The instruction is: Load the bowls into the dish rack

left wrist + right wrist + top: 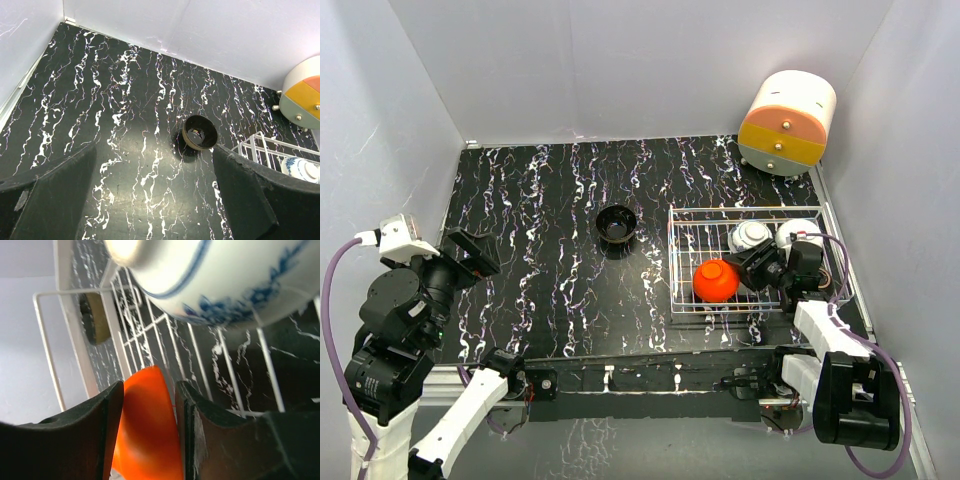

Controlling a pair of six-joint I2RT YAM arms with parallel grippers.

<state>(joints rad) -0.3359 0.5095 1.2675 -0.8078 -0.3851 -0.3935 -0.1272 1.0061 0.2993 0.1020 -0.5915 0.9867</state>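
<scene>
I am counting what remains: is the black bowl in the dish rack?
Out. The black bowl stands upright on the table, left of the dish rack, not touching it.

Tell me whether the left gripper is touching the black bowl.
Apart. The left wrist view shows the black bowl standing well beyond the open left gripper, with bare table between them.

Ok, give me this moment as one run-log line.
left gripper open, empty | right gripper astride red-orange bowl in dish rack, grip unclear | blue-and-white bowl racked | black bowl on table, unloaded
</scene>
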